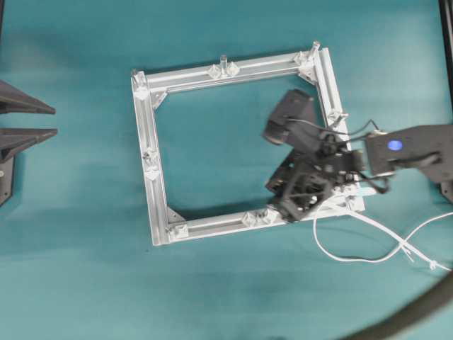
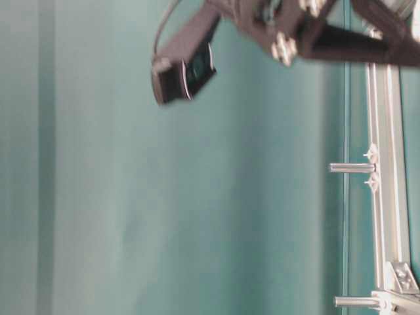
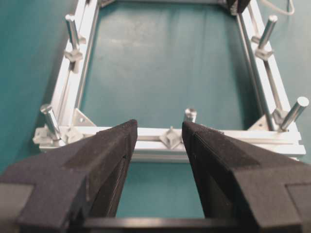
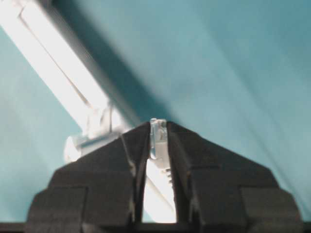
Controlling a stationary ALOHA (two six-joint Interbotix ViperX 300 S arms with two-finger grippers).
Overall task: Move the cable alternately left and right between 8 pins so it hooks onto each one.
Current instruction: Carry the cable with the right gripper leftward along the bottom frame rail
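Note:
The white cable [image 1: 354, 256] trails in loops over the teal table, right of the square aluminium frame [image 1: 150, 127]. My right gripper [image 1: 277, 211] hangs over the frame's lower right corner. In the right wrist view it [image 4: 158, 138] is shut on the cable's pale tab end [image 4: 157, 132], just above a frame bar. Silvery pins stand on the frame, for instance at the top bar [image 1: 223, 62], the left bar [image 1: 148, 153] and close by in the left wrist view [image 3: 190, 114]. My left gripper [image 1: 55, 121] hangs open at the table's left edge, its jaws [image 3: 159, 127] holding nothing.
A thick dark hose [image 1: 417, 312] curves across the bottom right corner. The right arm's wrist camera [image 1: 290, 117] overhangs the frame's right side. In the table-level view two pins [image 2: 351, 168] stick out from the frame bar [image 2: 384, 131] under the arm.

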